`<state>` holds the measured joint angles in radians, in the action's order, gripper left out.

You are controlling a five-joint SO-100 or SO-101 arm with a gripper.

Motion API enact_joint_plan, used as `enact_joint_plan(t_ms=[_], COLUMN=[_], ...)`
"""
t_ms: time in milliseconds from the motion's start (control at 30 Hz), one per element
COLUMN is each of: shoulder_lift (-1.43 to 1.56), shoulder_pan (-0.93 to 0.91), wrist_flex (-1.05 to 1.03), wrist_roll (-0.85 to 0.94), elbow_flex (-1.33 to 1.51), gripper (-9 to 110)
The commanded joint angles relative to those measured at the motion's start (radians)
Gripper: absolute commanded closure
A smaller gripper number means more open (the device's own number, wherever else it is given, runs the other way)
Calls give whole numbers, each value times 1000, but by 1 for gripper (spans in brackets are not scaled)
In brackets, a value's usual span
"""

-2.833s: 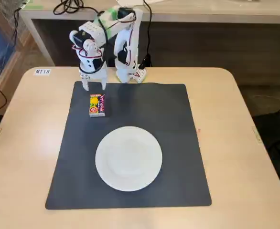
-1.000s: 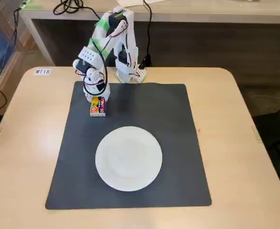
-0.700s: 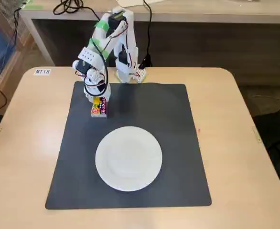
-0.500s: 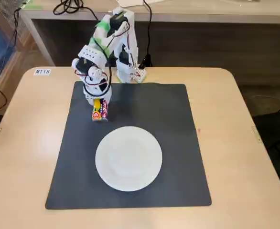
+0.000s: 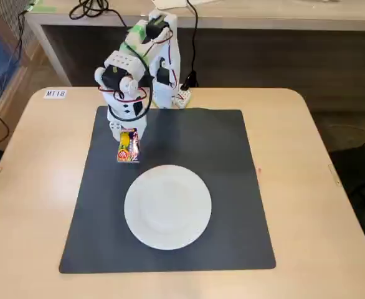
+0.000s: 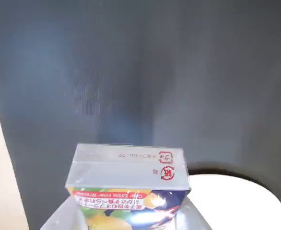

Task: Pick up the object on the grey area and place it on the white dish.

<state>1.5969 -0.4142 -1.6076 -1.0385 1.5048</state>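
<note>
The object [image 5: 127, 148], a small yellow box with red print, hangs tilted in my gripper [image 5: 127, 137], which is shut on its upper part over the far left of the grey area [image 5: 226, 156]. I cannot tell whether its lower end touches the mat. The wrist view shows the object [image 6: 128, 175] close up, clamped between white fingers [image 6: 59, 221] at the bottom edge, with the grey area [image 6: 131, 72] beyond. The white dish [image 5: 167, 207] lies bare on the mat just below and right of the box, and its rim [image 6: 243, 203] shows at the wrist view's lower right.
The mat lies on a tan table [image 5: 319, 187] with a small label [image 5: 55, 93] at the far left. The arm's base [image 5: 169, 93] stands at the mat's far edge. Cables and a desk are behind it.
The gripper came down onto the box and shut on it. The box then tipped from flat to a slant and shifted slightly toward the dish as the arm rose.
</note>
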Motion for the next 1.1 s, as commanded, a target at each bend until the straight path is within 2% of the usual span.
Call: enact_joint_plan(t_ms=[0,533,1067], shoulder_lift=[2,-426,-699], shoulder_pan=[54,276,328], wrist_flex=[-9,5,3], wrist_roll=[-18,-81,-120], elbow_flex=[-120,-618,-825], gripper=[89,91,95])
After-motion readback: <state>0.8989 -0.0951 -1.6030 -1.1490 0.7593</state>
